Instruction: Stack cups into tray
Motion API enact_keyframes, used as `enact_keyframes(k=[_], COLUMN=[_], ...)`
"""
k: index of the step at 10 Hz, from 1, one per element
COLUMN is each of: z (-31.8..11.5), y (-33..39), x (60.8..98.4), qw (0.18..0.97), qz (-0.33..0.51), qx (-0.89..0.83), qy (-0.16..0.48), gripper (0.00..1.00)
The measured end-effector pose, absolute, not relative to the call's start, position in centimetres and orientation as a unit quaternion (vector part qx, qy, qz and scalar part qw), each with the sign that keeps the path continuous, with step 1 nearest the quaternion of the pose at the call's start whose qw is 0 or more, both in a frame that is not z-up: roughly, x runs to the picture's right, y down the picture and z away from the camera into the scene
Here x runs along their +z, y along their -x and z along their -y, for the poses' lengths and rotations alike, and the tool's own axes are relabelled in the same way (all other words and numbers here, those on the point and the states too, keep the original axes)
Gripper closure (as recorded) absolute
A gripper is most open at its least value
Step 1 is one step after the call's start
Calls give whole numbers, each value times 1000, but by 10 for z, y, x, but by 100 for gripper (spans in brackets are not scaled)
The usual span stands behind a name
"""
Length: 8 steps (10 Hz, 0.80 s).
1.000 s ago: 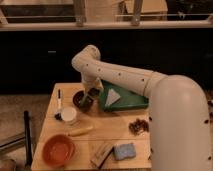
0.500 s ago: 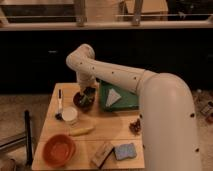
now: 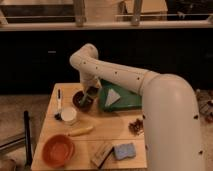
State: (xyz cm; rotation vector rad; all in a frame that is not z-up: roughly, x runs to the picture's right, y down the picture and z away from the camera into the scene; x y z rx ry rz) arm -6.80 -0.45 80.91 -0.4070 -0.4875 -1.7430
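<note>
Pincer (image 3: pixel 89 94) low over dark bowl (image 3: pixel 80 101), just left of green tray (image 3: pixel 128 103); its grip cannot be told. Advise a straight lift clear of the rim, then lowering squarely into the tray.

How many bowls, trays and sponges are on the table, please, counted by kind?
Bowls: 2 (maroon bowl, with the claw just above it; orange bowl)
Trays: 1 (green tray)
Sponges: 1 (blue sponge)
Total: 4
</note>
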Motion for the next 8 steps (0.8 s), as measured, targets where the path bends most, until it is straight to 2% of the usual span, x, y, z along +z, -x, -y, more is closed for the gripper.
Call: enact_keyframes(k=[8], z=[18], y=[-21], x=[814], qw=[706], qz=[190], qx=[-650], qy=[207], gripper=[93])
